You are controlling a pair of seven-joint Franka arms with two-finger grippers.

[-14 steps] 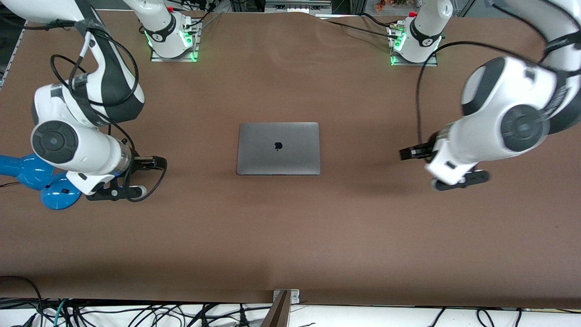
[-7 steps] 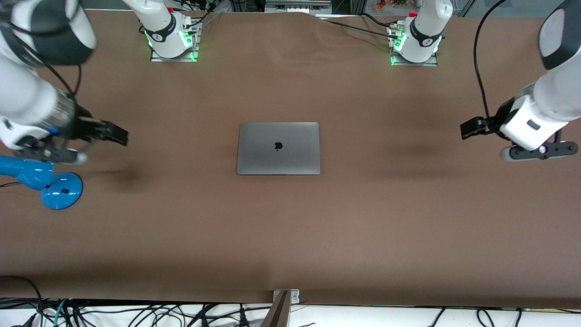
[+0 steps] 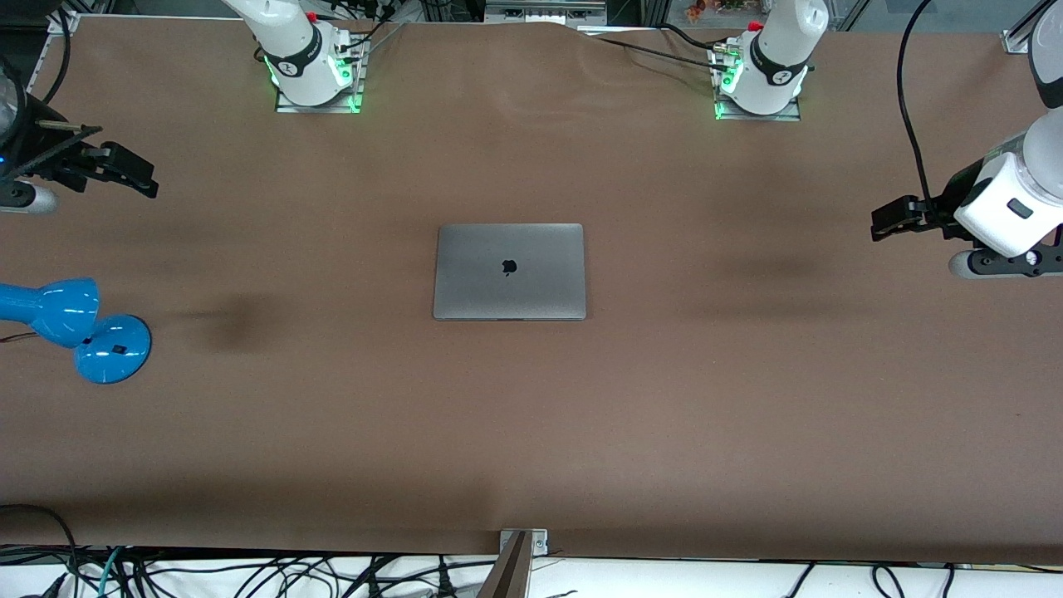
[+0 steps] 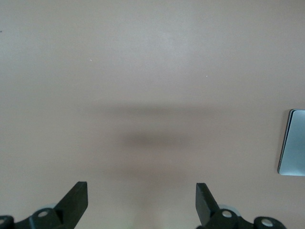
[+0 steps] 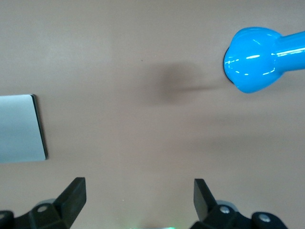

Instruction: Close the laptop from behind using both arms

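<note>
Laptop [image 3: 509, 271] lying flat and shut at the centre of the front frame, lid down with the dark logo facing up, its edges square to the counter [image 3: 531, 432]. Judged from that, closing looks done, with nothing left beyond parking both arms clear. In the left wrist view only a sliver of the laptop [image 4: 292, 142] shows at the right edge of the frame; in the right wrist view a corner of the laptop [image 5: 21, 128] sits at the left edge. No contact with it from either side. Left tool [image 3: 901, 218] at the right edge of the front frame, over bare counter toward the left arm's end, well apart from the laptop, fingers [image 4: 76, 200] spread wide and grasping nothing. Right tool [image 3: 116, 170] at the upper left of the front frame, over bare counter toward the right arm's end, likewise well apart, fingers [image 5: 74, 195] released and empty. Blue desk lamp [image 3: 71, 328] at the lower left of the front frame, on the counter nearer the camera than the right tool; its blue head [image 5: 252, 59] fills the upper right of the right wrist view. Robot bases [image 3: 311, 62] along the top edge, cables in a tangle along the bottom edge. Nothing resting on the laptop or just beside it; the lamp is the only thing to mind near the right arm.
</note>
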